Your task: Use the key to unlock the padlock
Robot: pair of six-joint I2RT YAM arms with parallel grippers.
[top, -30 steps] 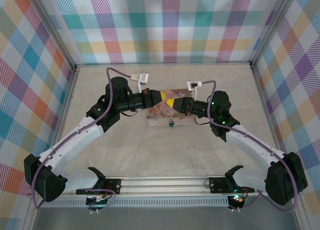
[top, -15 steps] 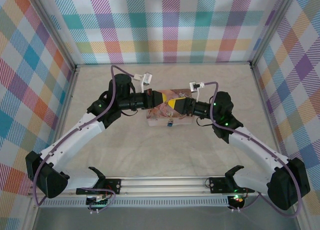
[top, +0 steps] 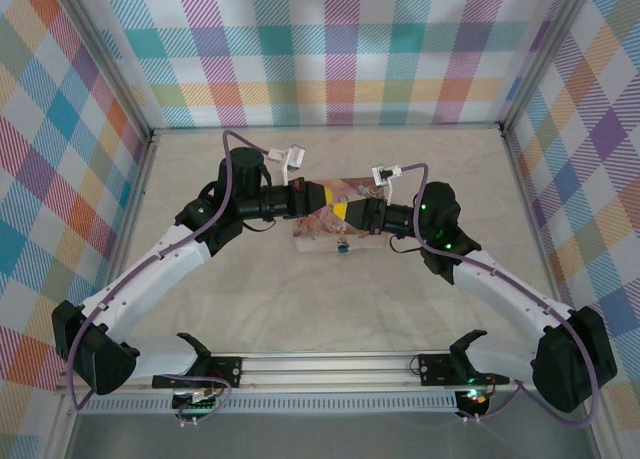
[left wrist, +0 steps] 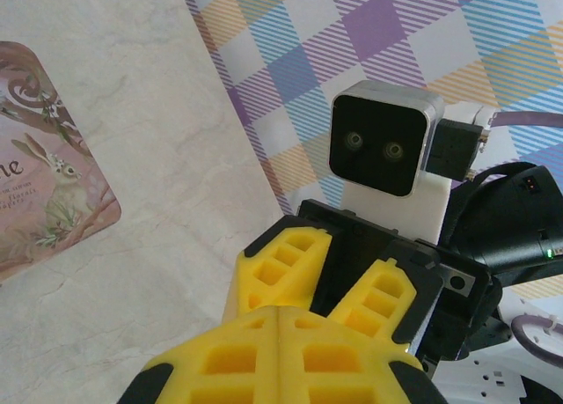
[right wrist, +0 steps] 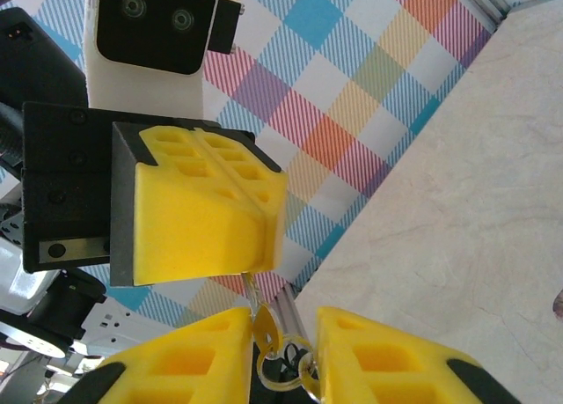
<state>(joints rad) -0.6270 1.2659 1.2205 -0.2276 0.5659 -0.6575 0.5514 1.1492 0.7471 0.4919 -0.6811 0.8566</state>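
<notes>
A tiny silvery-blue thing shows against the pale near side of the pink illustrated rectangular tin (top: 312,229). Its long axis seems to run toward the arm bases, though it is too small to be sure. Above the tin, the left gripper (left wrist: 277,320) is clamped on a thin silvery key (right wrist: 252,288) that points at the right gripper (right wrist: 283,334), whose fingers flank the wire key ring (right wrist: 286,356); whether they pinch it is unclear.
</notes>
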